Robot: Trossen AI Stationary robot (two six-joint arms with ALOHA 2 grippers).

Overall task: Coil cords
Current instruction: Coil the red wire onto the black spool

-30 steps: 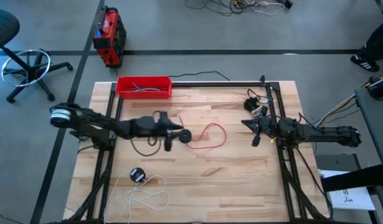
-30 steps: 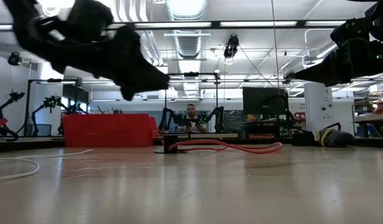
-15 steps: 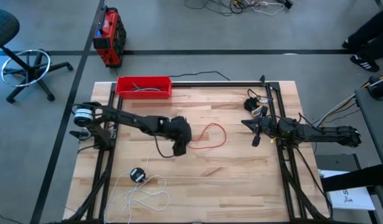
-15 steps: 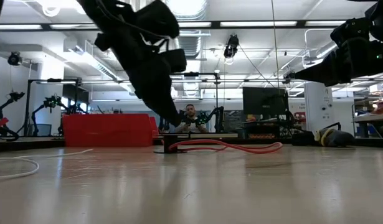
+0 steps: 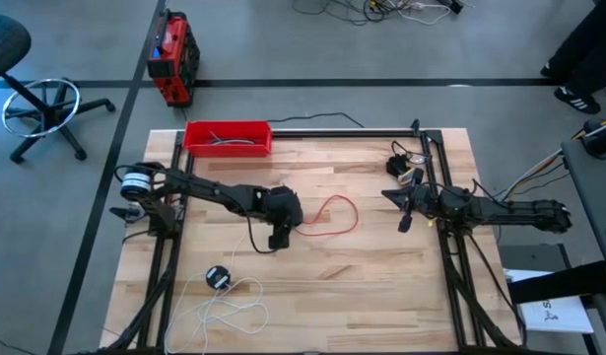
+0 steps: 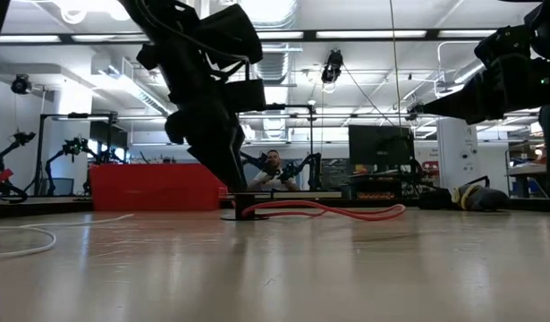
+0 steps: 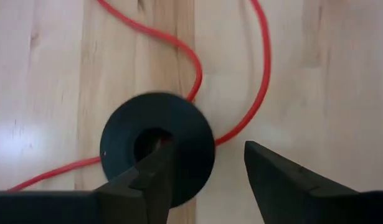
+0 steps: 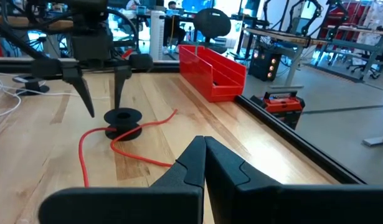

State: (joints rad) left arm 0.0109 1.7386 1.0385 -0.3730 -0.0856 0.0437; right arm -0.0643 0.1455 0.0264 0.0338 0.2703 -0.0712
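We see a red tray (image 5: 228,137) with short dark cables at the wooden table's (image 5: 371,276) far edge. On the floor beyond it stand a red case (image 5: 171,59) and an office chair (image 5: 27,94).

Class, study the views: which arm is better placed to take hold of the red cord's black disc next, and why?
Left. Its tool hangs open directly over the black disc of the red cord, fingers straddling its edge. The right tool sits shut by the table's right side, well away.
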